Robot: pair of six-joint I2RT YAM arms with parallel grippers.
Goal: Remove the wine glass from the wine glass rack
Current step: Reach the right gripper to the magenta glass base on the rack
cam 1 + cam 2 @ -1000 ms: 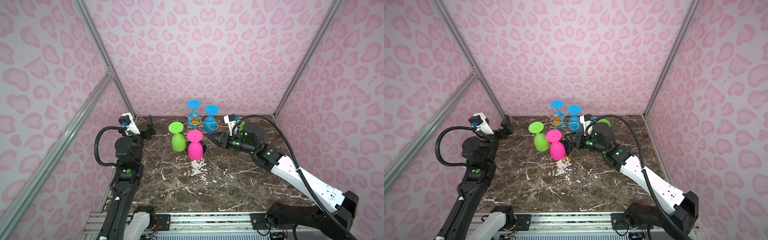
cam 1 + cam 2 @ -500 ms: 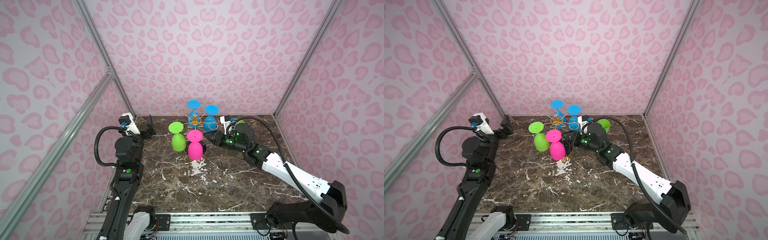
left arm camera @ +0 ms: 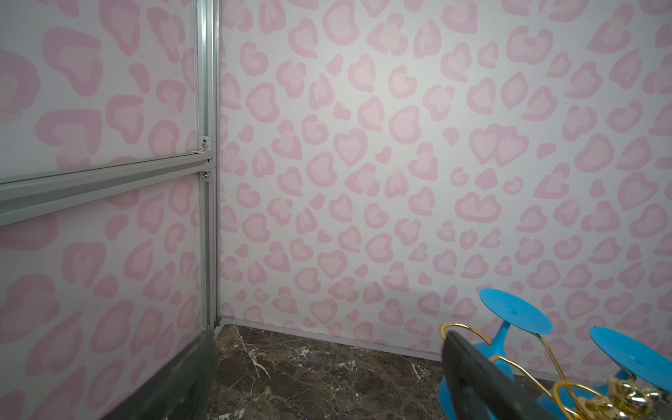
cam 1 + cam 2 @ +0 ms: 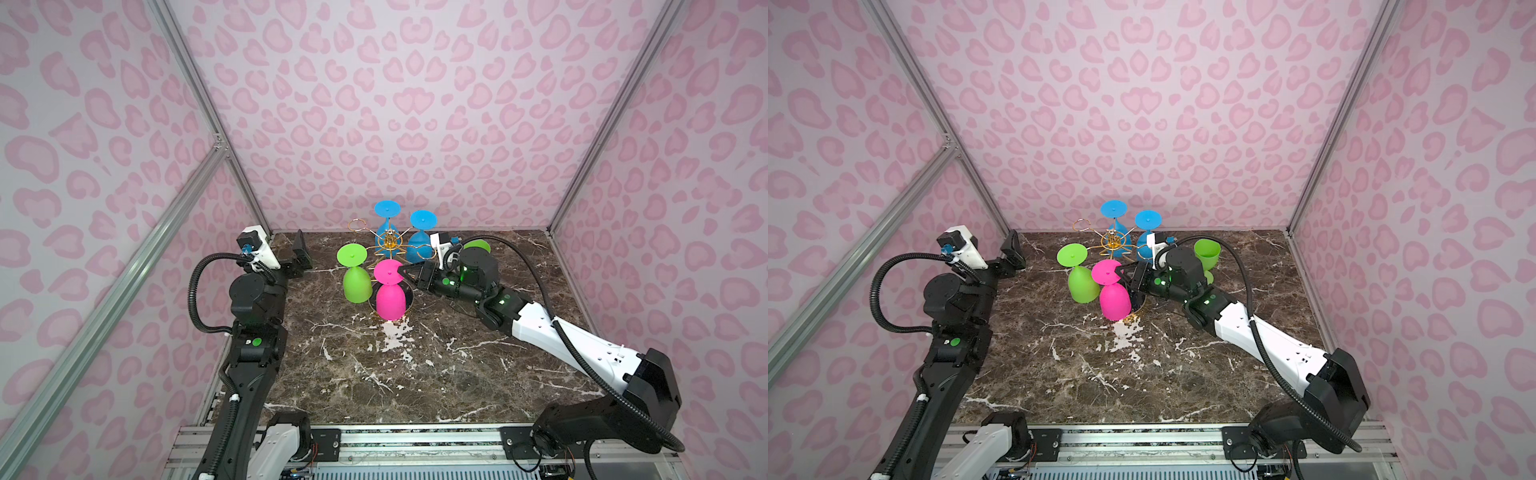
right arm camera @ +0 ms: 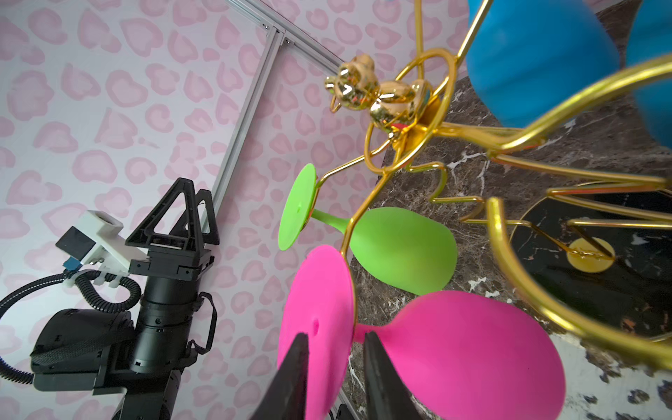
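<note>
The gold wire wine glass rack point(image 4: 390, 245) point(image 4: 1113, 241) point(image 5: 400, 109) stands at the back middle of the marble table. A pink wine glass point(image 4: 389, 301) point(image 4: 1114, 301) point(image 5: 454, 356) hangs upside down from its front arm. My right gripper point(image 4: 401, 270) point(image 4: 1121, 274) point(image 5: 334, 336) straddles the pink glass's foot, one finger over the disc and one under it beside the stem. A narrow gap still shows, so the jaws are not clamped. My left gripper point(image 4: 301, 253) point(image 4: 1013, 253) point(image 3: 327, 338) stands wide open and empty at the back left.
A green glass point(image 4: 356, 282) point(image 4: 1082, 284) point(image 5: 400, 247) hangs left of the pink one. Two blue glasses point(image 4: 422, 245) point(image 4: 1148, 239) hang at the rack's back. Another green glass point(image 4: 477, 246) point(image 4: 1207, 251) stands upright behind my right wrist. The rack's round black base point(image 5: 545, 254) lies below.
My right gripper has moved left to the pink glass's foot and its jaws have narrowed around it. The left arm has not moved.
</note>
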